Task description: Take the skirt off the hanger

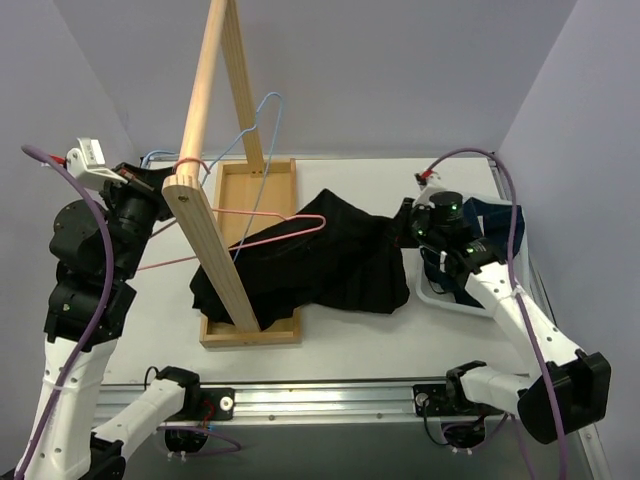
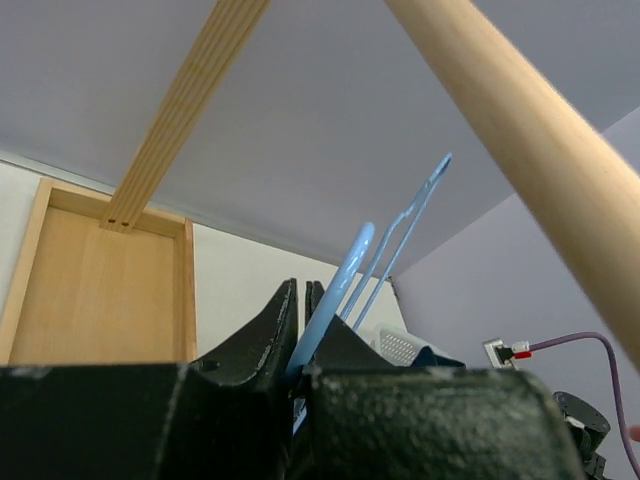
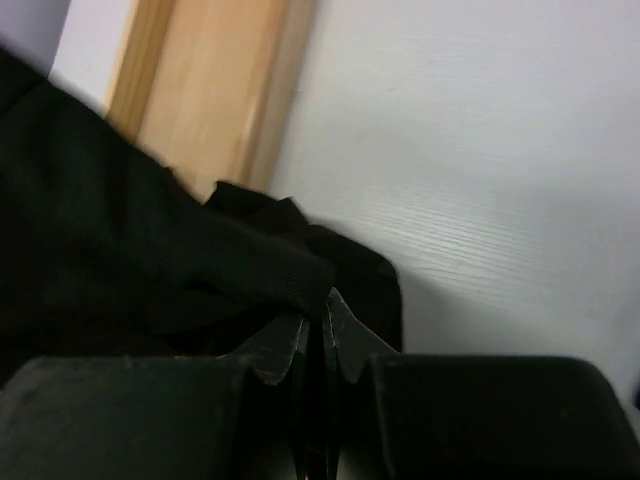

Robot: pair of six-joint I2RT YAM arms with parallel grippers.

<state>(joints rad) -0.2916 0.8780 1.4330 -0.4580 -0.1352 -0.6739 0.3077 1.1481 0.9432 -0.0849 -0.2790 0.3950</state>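
The black skirt lies crumpled over the wooden rack's base tray and the table beside it. A pink wire hanger lies across its left part, reaching toward my left arm. My right gripper is shut on the skirt's right edge; in the right wrist view the black cloth bunches at the closed gripper. My left gripper is at the rack's left side, shut on a blue wire hanger, which also shows in the top view.
The slanted wooden pole and upright slat of the rack stand between the arms. A white basket holding dark blue cloth sits at the right, under my right arm.
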